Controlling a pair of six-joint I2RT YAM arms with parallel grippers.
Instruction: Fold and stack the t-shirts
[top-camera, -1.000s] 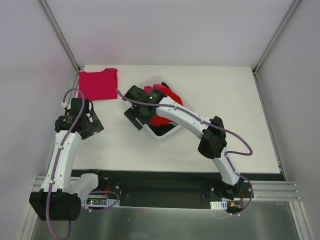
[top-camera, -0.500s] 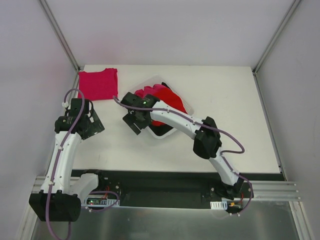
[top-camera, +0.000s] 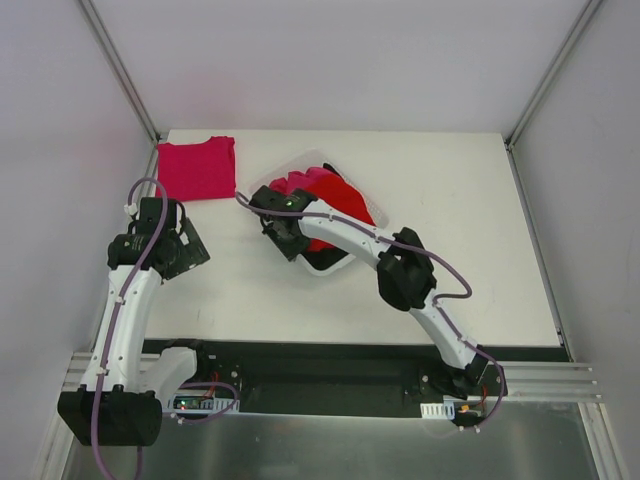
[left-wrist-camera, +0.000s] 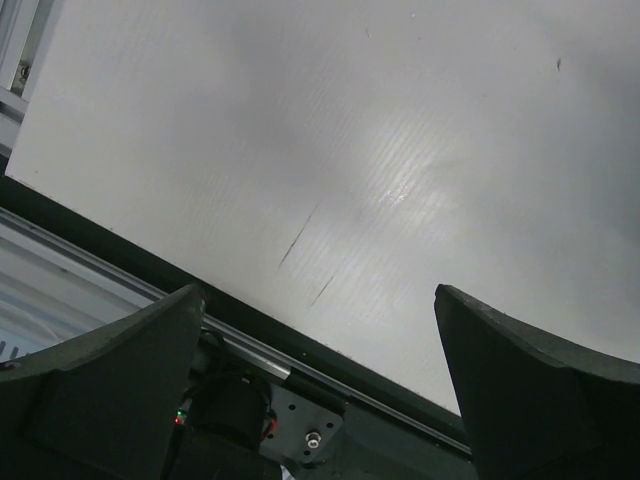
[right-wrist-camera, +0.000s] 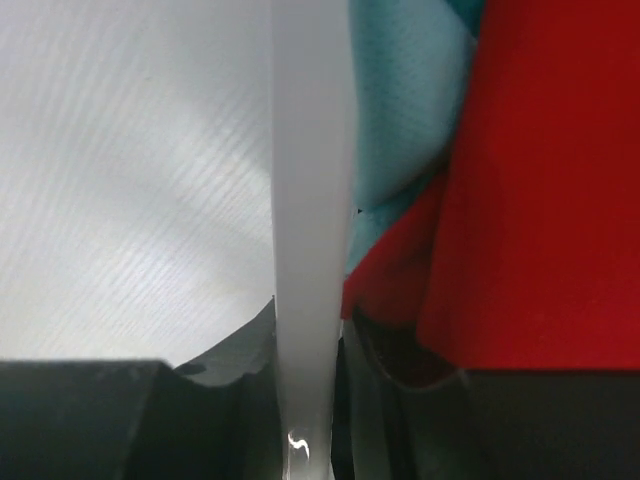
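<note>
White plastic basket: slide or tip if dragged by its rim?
Likely slides: white plastic basket sits flat on the smooth white table. Its thin wall, straddled by the right pincer, may flex. The heaped red cloth t-shirt looks floppy, could spill.

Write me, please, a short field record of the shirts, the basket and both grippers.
folded shirt: pink, lying flat at the table's far left corner, apart from the basket
basket: white, mid-table
basket contents: red shirt heaped on top, teal shirt beside the rim
left gripper: open, over bare table, holding nothing
right gripper: one finger on each side of the basket's left rim, apparently gripping it
</note>
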